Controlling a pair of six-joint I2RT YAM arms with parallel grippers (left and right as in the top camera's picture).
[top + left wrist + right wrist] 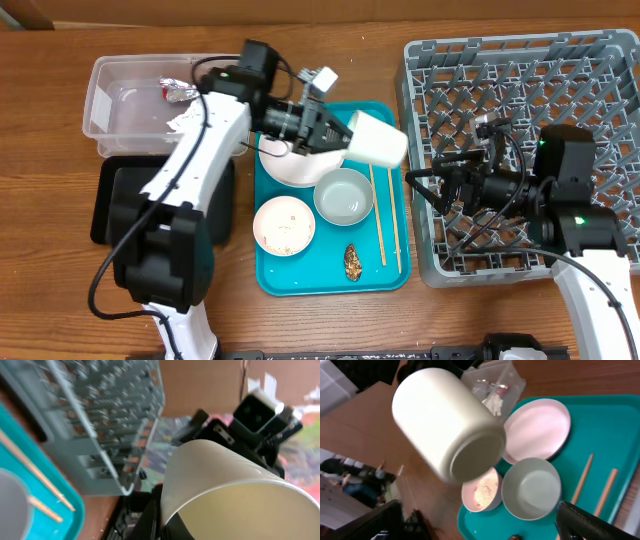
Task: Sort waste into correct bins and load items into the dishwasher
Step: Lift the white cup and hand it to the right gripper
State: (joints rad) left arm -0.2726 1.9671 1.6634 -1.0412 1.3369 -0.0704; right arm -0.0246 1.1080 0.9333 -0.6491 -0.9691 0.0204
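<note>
White cup [378,138] hangs tilted in left tool [348,134], clamped at rim, over teal tray [300,275]. Right tool [420,190] spread wide at dish rack's [560,80] left edge. Handover probable: present base squarely.

Black tray [100,205] partly hidden under left arm [190,150], dish rack [105,415] blurred, brown lump [352,262] possibly food, too small

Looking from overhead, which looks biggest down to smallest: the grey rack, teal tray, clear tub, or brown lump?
1. Rack
2. Teal tray
3. Clear tub
4. Brown lump
None of these is a close call.
</note>
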